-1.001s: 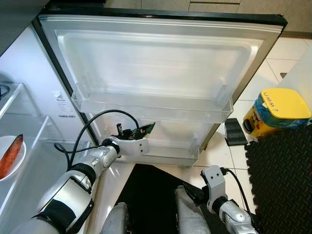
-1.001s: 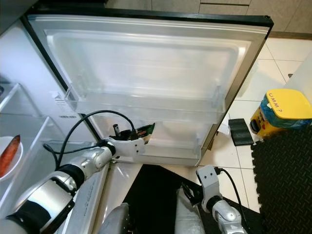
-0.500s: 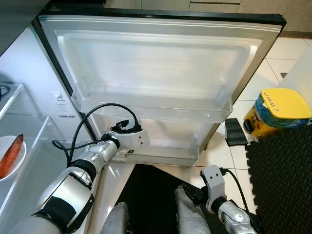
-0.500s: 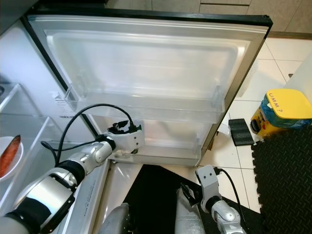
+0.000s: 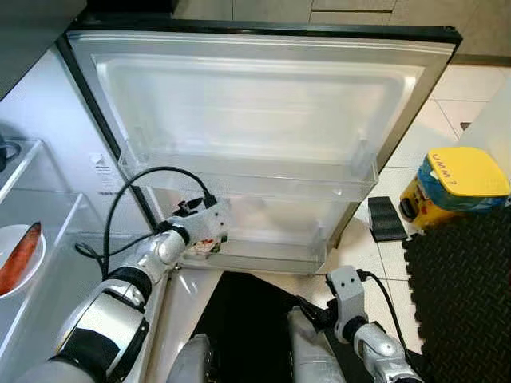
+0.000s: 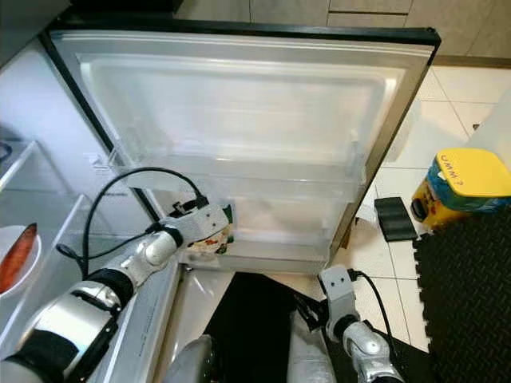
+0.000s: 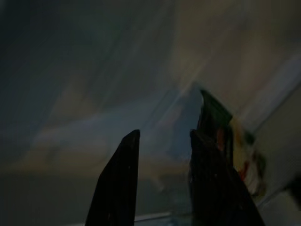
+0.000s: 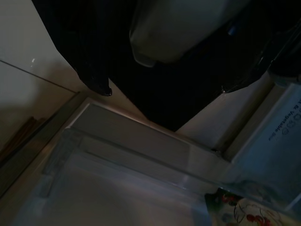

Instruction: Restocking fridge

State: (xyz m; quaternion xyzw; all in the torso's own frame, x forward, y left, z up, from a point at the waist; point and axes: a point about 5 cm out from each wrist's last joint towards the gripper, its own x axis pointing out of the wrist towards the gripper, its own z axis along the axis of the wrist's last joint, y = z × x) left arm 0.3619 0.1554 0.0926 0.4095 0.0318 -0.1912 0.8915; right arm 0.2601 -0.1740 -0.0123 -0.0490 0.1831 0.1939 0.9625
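— In the head views, where was the packet?
— The packet [image 6: 214,238] sat in the lower door bin [image 5: 271,254], beside the left gripper [image 5: 206,231].
— In the left wrist view?
— Its fingers [image 7: 117,183] stood apart, the packet just beside one.
— The right gripper [image 5: 345,281]?
— Hanging low, open and empty.

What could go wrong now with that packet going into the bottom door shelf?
The packet sits at the near end of the lower door shelf, beside the left claw; pulling out could drag or tip it. The claw's cable loops near the upper shelf and might snag. The wrist view is dark, so release is hard to confirm.
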